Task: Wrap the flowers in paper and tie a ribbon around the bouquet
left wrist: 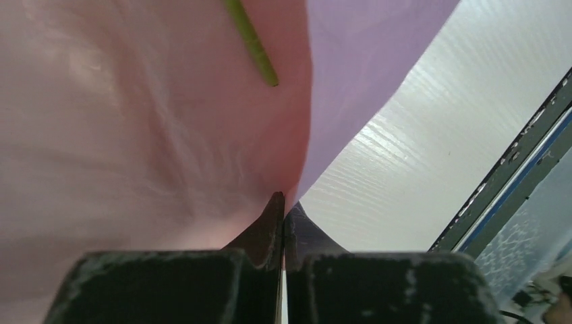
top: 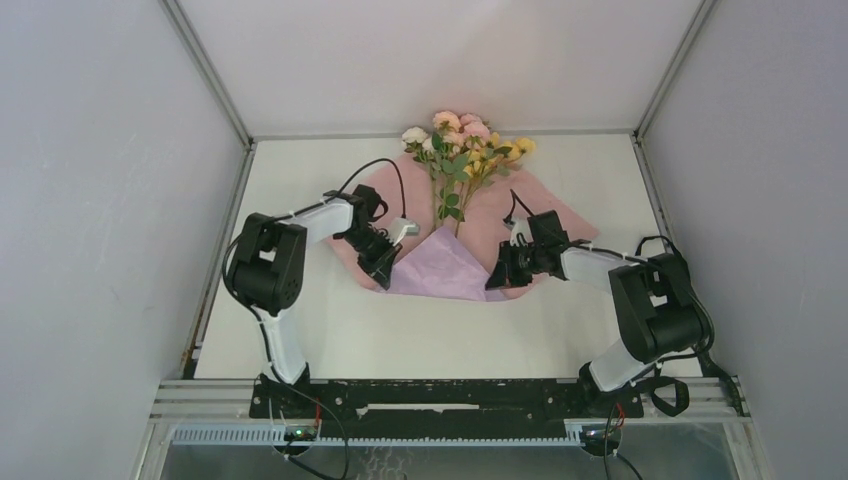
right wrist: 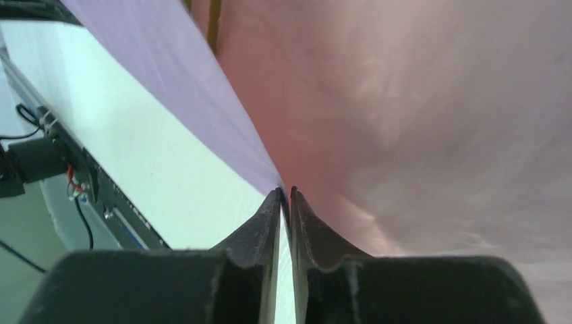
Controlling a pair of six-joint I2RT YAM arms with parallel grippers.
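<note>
The paper (top: 450, 265) lies flat on the table, pink face up, with a lilac flap folded up over its near middle. The flowers (top: 465, 150) rest on it, blooms at the far end and stems running down toward the flap. My left gripper (top: 385, 268) is at the paper's near-left edge. In the left wrist view it (left wrist: 284, 199) is shut on that edge, with a green stem (left wrist: 253, 44) lying on the paper (left wrist: 135, 121) ahead. My right gripper (top: 497, 278) is at the near-right edge; in its own view it (right wrist: 286, 192) pinches the paper (right wrist: 405, 101), jaws almost together. The ribbon is out of view.
The white table (top: 400, 340) is enclosed by grey walls on the left, right and back. A black metal rail (top: 450, 395) with cables runs along the near edge by the arm bases.
</note>
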